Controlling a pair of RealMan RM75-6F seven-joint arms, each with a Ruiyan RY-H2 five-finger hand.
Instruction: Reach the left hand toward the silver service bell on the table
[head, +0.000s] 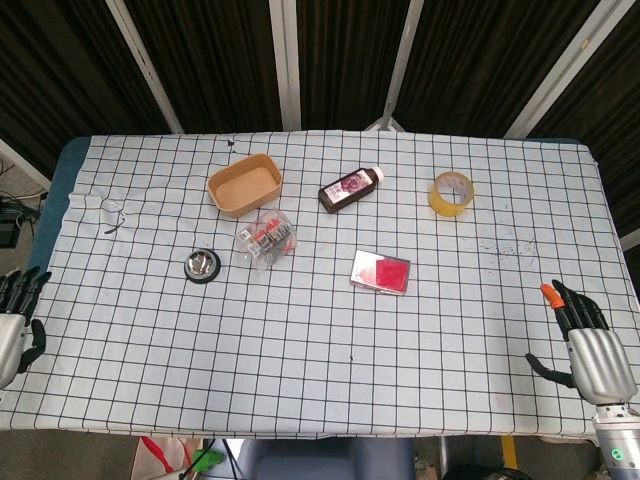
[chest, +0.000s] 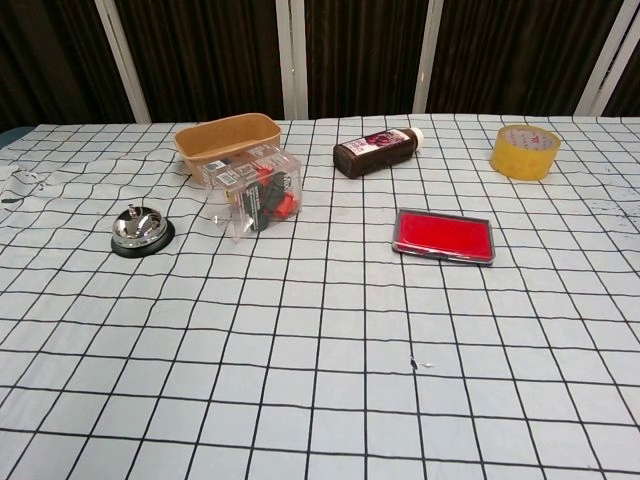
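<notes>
The silver service bell (head: 201, 265) on its black base stands on the left part of the checked tablecloth; the chest view shows the bell (chest: 140, 230) at mid-left. My left hand (head: 14, 322) shows at the far left edge of the head view, fingers apart and holding nothing, well to the left of the bell and nearer the front edge. My right hand (head: 585, 342) is at the table's front right corner, fingers spread and empty. Neither hand shows in the chest view.
A clear plastic box (head: 265, 238) lies just right of the bell, with a brown paper bowl (head: 244, 184) behind it. A dark bottle (head: 351, 188), a red stamp pad (head: 381, 271) and a yellow tape roll (head: 452, 193) lie further right.
</notes>
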